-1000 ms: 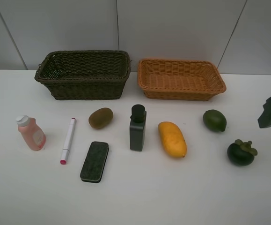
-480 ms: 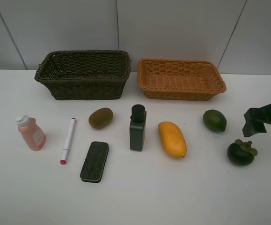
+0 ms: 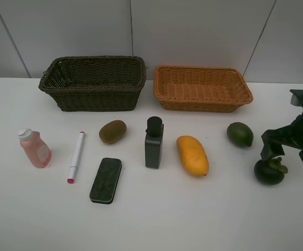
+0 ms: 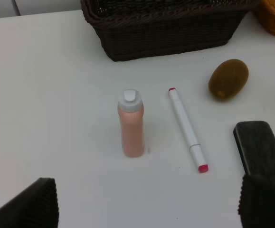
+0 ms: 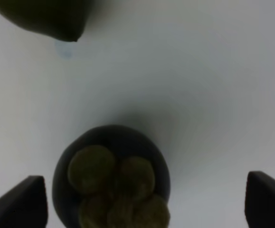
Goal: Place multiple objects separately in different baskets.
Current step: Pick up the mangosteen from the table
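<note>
The white table (image 3: pixel 151 225) is carrying a dark basket (image 3: pixel 93 99) and an orange basket (image 3: pixel 203 104) along its far edge. Across its middle are sitting a pink bottle (image 3: pixel 35 149), marker (image 3: pixel 76 156), eraser (image 3: pixel 105 180), kiwi (image 3: pixel 112 131), grey bottle (image 3: pixel 154 144), mango (image 3: pixel 192 155), lime (image 3: pixel 239 134) and mangosteen (image 3: pixel 267 174).

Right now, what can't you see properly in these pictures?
- Mangosteen: exterior high view, right gripper covers part of its top; right wrist view, blurry and cut by the edge.
- Lime: right wrist view, mostly outside the picture.
- Eraser: left wrist view, cut by the edge.
- Dark basket: exterior high view, front wall hides most of its floor.
</note>
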Controlling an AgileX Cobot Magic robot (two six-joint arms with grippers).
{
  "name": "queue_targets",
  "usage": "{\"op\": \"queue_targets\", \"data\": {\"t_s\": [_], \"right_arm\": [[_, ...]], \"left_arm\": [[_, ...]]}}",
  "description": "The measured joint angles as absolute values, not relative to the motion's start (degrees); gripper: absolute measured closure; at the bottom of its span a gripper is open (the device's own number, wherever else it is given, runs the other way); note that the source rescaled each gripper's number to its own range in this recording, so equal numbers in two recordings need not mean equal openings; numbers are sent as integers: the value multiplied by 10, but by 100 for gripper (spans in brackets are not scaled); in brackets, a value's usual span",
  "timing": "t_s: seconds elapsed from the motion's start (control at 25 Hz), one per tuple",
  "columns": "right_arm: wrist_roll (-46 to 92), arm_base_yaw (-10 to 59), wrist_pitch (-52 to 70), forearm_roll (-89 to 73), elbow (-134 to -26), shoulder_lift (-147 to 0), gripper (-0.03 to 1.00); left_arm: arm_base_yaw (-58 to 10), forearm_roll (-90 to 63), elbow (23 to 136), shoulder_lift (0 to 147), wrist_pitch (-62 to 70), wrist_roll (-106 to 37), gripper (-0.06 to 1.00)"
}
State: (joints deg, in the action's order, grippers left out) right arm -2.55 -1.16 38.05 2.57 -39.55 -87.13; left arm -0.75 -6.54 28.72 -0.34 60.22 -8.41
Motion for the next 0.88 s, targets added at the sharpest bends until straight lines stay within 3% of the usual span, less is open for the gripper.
{"op": "queue_targets", "data": {"t_s": [0.88], "right_arm": [[-18,4,336,0,-396,-983,-3]], "left_arm": [[-7,-65,287,-4,602,-84,-5]]}}
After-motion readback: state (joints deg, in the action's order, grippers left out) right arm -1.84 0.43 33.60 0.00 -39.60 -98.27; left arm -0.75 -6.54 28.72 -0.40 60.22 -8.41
